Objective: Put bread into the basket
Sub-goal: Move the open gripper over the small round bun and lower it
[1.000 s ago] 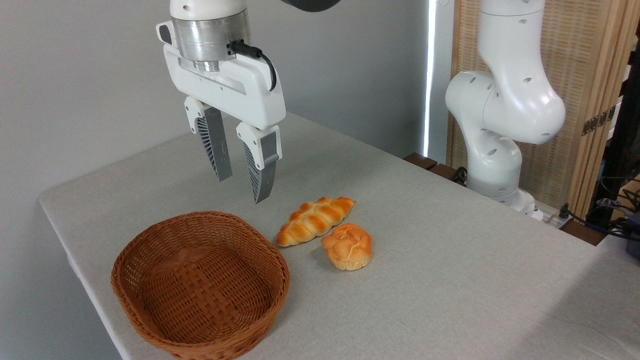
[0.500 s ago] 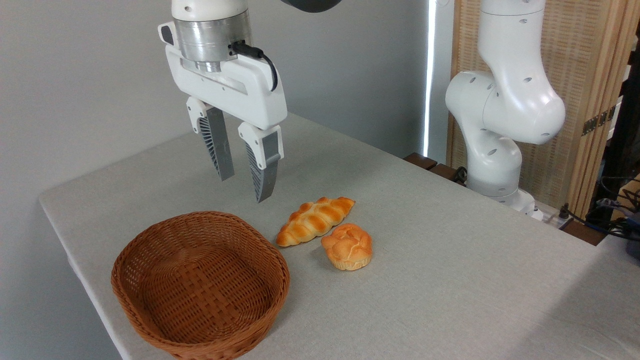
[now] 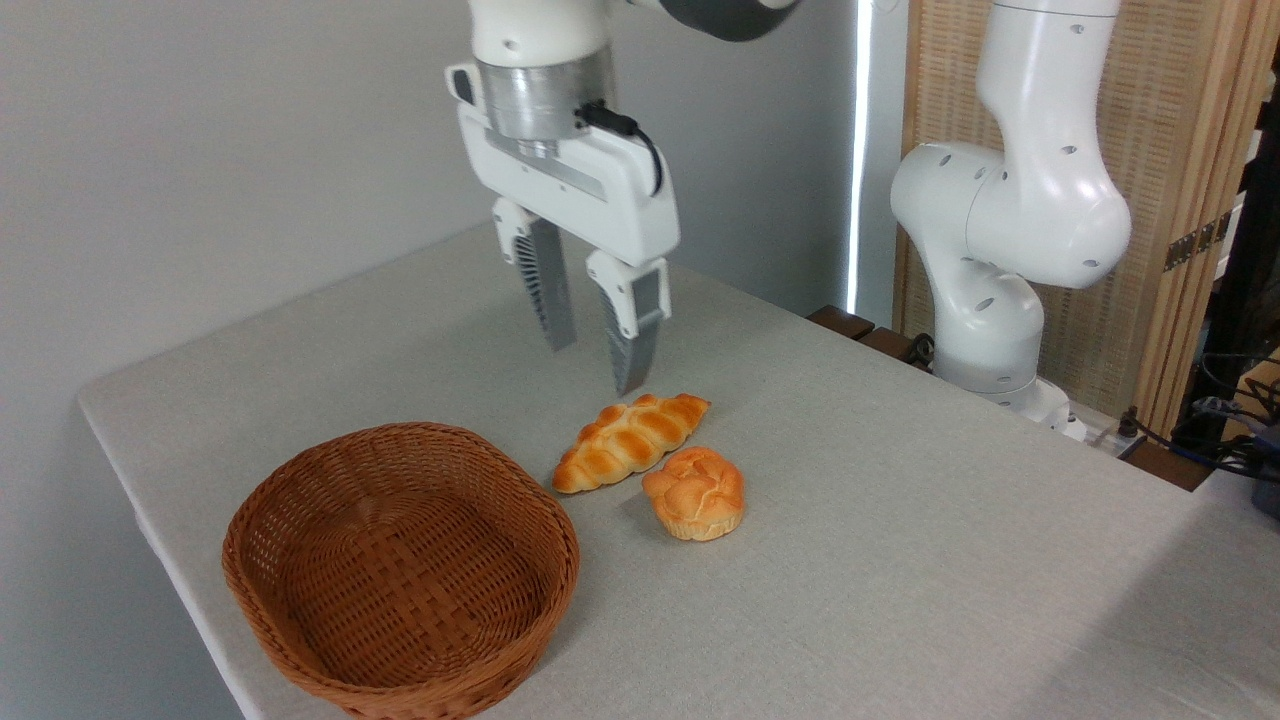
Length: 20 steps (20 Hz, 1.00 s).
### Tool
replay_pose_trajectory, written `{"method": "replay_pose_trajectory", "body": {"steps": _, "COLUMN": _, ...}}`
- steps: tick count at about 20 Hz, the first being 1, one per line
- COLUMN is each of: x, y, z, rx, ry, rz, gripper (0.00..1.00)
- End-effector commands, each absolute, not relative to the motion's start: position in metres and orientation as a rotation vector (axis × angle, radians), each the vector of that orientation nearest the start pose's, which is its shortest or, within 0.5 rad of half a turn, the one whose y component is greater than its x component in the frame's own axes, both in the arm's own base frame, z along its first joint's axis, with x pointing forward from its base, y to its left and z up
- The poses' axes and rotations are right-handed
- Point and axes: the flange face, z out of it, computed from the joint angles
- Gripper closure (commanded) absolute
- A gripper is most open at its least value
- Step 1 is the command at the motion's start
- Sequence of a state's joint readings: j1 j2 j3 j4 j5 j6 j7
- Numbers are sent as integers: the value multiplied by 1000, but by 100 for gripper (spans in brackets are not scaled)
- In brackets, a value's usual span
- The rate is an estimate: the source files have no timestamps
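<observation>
Camera view: one fixed angle, part of the table [image 3: 900, 600] seen.
Claw: gripper [image 3: 593, 368] is held above the table, fingers pointed down, jaws fully open, nothing held.
Claw vs basket: gripper is placed up and to the right of the basket [image 3: 300, 620], well clear of its rim, tips just above the far end of the braided loaf [image 3: 630, 440].
Bread: round knotted bread [image 3: 695, 492] sits on the table right of the basket, near it but not touching; nothing lies in the basket yet.
Loaf: braided loaf lies between basket and bread, further back, just beside the bread; whether they touch cannot be told.
Step judged: approach to the bread, grasp not yet made.
How to do well: gripper should be brought forward past the loaf and centred over the bread before descent; the jaws are already fully open, so they should be kept that way until the grasp.
Risk: loaf could be nudged or grabbed instead if descent is made from the current spot.
Grip note: lumpy top, so fingers are best closed low on the paler base.
</observation>
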<state>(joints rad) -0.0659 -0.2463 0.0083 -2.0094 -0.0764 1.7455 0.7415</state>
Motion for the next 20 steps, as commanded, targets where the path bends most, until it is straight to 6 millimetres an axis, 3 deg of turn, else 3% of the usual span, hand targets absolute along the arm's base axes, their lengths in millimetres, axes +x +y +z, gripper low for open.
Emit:
{"method": "replay_pose_trajectory", "body": {"steps": 1, "x": 455, "y": -12, "z": 526, "rx": -2942, "ry": 1350, "rz": 6, "gripper": 0}}
{"method": "replay_pose_trajectory", "body": {"steps": 3, "x": 452, "y": 2, "z": 500, "rx": -2928, "ry": 1402, "rz": -4, "gripper": 0}}
{"method": "replay_pose_trajectory", "body": {"steps": 5, "x": 451, "y": 4, "z": 486, "rx": -2893, "ry": 1458, "rz": -26, "gripper": 0}}
{"method": "replay_pose_trajectory", "body": {"steps": 10, "x": 449, "y": 8, "z": 475, "rx": -2824, "ry": 1609, "rz": -6, "gripper": 0}}
{"method": "replay_pose_trajectory", "body": {"steps": 20, "x": 443, "y": 7, "z": 451, "rx": -2820, "ry": 1646, "rz": 68, "gripper": 0}}
